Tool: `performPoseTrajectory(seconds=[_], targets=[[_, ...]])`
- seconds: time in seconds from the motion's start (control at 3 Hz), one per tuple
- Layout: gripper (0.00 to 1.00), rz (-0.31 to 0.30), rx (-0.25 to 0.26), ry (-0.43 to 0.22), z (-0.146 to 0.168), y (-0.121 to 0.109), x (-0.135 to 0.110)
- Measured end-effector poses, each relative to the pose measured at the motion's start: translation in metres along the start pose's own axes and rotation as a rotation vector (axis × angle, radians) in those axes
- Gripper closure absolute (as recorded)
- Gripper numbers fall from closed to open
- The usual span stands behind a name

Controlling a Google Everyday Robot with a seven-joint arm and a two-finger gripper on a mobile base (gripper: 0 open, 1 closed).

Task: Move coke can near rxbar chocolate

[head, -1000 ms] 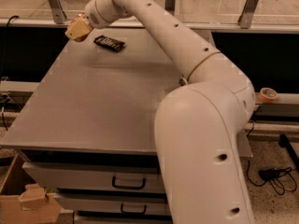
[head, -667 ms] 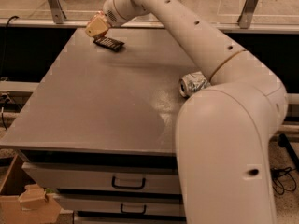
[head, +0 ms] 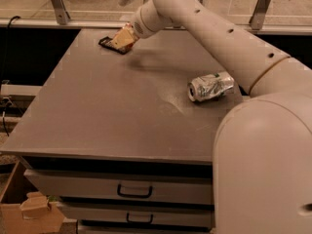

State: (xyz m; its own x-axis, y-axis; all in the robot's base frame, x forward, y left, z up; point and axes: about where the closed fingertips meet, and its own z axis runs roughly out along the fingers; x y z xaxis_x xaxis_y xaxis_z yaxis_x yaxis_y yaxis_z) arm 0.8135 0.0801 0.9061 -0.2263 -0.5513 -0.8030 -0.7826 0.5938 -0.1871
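Note:
The rxbar chocolate (head: 109, 44) is a flat dark bar lying at the far left of the grey table (head: 107, 111). My gripper (head: 124, 37) hangs just above the bar's right end and covers part of it. The white arm reaches in from the lower right, across the table's right side. The coke can is in my gripper; its red shows around the finger.
A dented silver can with green markings (head: 210, 86) lies on its side at the table's right, close to the arm. Drawers with dark handles (head: 134, 192) sit under the table. A cardboard box (head: 29, 213) stands on the floor at lower left. Metal posts (head: 57, 4) stand behind.
The gripper has moved right along the far edge, from left of the bar to over its right end. The arm swung aside, and the silver can came into view.

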Motion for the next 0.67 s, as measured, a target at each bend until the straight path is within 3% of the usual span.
performPoseTrajectory(seconds=[0.33,0.67], targets=[[1.00,0.025,-0.011,0.023,0.0056,0.0025,0.0181],[0.82,0.040,-0.019,0.037,0.0118,0.0049,0.0254]])
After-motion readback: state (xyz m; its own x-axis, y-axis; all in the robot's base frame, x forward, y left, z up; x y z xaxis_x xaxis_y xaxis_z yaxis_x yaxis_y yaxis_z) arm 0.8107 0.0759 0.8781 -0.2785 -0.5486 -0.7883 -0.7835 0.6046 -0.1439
